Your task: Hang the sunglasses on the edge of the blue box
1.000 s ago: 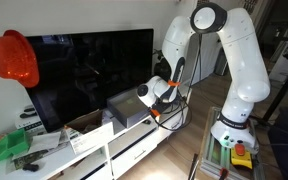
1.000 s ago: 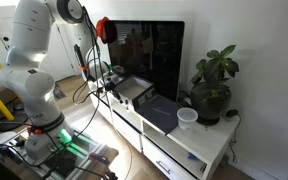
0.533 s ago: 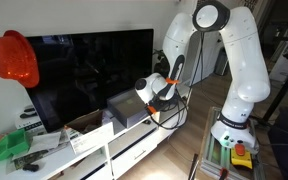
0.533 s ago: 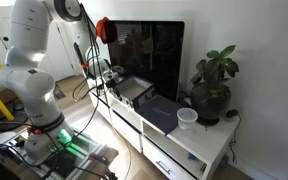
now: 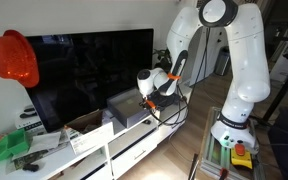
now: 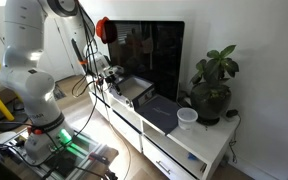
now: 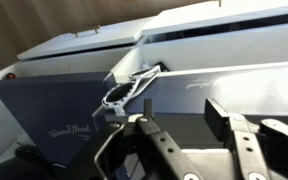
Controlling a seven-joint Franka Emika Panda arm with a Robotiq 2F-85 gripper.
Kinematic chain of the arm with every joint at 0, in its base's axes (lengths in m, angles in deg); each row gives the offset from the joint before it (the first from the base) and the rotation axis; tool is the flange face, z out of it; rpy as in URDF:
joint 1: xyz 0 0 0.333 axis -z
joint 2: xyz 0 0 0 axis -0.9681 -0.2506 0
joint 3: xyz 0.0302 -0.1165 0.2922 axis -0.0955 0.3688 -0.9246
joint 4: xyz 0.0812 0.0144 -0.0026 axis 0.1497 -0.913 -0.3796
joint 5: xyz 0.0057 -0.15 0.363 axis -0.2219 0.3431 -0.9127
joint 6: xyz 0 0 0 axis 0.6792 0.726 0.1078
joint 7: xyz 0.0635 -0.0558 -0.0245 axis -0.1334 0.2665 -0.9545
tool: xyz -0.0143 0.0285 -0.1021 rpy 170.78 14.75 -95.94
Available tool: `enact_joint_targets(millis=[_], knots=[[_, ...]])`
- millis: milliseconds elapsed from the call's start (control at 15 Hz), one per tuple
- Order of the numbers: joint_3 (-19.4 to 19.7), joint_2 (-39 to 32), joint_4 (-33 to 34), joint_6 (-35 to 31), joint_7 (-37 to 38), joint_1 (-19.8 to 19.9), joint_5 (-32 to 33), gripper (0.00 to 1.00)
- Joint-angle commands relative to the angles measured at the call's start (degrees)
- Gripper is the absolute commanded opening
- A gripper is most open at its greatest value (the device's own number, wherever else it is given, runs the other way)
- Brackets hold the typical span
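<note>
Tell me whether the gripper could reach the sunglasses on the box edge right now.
Probably yes. In the wrist view the sunglasses hang on the rim of the blue box, just ahead of the open fingers, with nothing visible between them.

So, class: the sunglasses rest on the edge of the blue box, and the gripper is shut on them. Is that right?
One part is wrong. The wrist view shows the gripper open and apart from the sunglasses, not shut on them. The rest holds: the sunglasses do rest on the edge of the blue box.
</note>
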Motion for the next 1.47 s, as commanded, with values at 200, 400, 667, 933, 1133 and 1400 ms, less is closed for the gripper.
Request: enact_joint_targets(millis=[200,400,667,933,1133,1400], knots=[[1.77,13.96,-9.98,-15.52,-22.77,6.80,-0.31,1.00],[-1.29,16.91,-14.03,-20.54,-35.15,12.67,-8.36,1.00],[-7.51,19.85,-18.55,-19.53,-52.35,18.59,-24.37,1.00],[-12.75,23.82,-18.94,-12.83,-69.96,22.04,-42.68,1.00],[-4.84,28.53,-17.07,-4.00,-79.99,14.14,-52.27,1.00],[1.23,34.89,-14.42,7.42,-83.78,12.12,-45.98,1.00]])
